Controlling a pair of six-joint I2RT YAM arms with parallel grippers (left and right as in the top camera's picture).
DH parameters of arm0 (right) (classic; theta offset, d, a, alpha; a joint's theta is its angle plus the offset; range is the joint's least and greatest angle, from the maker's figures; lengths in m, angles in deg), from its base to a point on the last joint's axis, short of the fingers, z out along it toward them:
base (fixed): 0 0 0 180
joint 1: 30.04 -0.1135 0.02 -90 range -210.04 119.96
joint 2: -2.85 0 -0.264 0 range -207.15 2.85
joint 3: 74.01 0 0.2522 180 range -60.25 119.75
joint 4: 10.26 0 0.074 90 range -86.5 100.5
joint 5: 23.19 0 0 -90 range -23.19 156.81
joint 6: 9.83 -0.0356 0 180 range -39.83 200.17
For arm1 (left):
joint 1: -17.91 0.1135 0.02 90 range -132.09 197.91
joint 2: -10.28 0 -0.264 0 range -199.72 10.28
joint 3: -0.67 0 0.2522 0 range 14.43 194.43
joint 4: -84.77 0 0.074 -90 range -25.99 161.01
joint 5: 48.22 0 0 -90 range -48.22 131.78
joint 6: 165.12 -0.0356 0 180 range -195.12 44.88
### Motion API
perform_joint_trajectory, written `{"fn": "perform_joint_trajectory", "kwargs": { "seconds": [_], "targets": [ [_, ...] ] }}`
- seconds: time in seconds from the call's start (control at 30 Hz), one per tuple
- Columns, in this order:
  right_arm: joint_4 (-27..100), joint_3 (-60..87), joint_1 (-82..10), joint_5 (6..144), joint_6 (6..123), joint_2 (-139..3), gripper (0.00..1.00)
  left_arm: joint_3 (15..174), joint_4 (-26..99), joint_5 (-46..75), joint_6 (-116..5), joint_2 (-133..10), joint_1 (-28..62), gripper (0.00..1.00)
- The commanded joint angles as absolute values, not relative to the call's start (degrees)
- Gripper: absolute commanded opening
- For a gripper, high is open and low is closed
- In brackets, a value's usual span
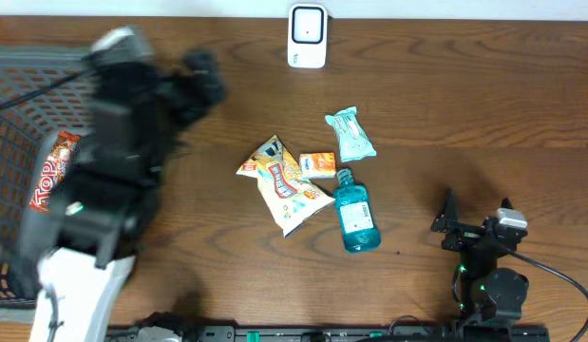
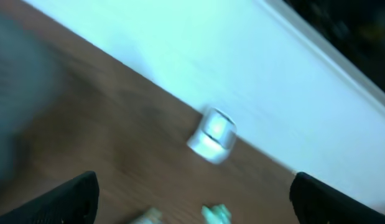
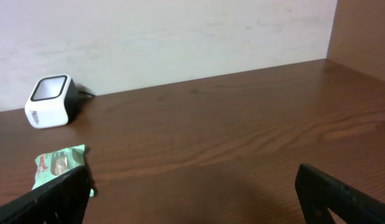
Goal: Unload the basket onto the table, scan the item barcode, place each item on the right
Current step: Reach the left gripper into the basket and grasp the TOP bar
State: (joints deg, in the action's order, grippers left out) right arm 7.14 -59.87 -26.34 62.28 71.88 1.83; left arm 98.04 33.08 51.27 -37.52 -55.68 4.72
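The white barcode scanner (image 1: 307,36) stands at the table's far edge; it also shows blurred in the left wrist view (image 2: 212,134) and sharp in the right wrist view (image 3: 50,101). Mid-table lie a yellow snack bag (image 1: 282,183), a small orange box (image 1: 318,164), a mint green packet (image 1: 350,134) and a blue bottle (image 1: 354,214). My left gripper (image 1: 203,84) is motion-blurred beside the basket, open and holding nothing (image 2: 195,199). My right gripper (image 1: 476,211) rests near the front right, open and holding nothing (image 3: 192,193).
A grey wire basket (image 1: 28,76) fills the left edge, with a red snack packet (image 1: 54,169) lying inside it. The mint packet (image 3: 58,163) sits farther back and to the left of my right gripper's left finger. A pale wall runs behind the scanner.
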Motion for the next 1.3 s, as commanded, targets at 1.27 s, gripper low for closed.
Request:
{"fn": "perform_joint_trajectory", "kwargs": {
  "seconds": [1.27],
  "targets": [
    [7.36,-59.91,-26.01,62.01,72.51,2.07,0.99,98.98,27.05,51.54,-8.69,-93.38,46.51,0.98]
  ]
}}
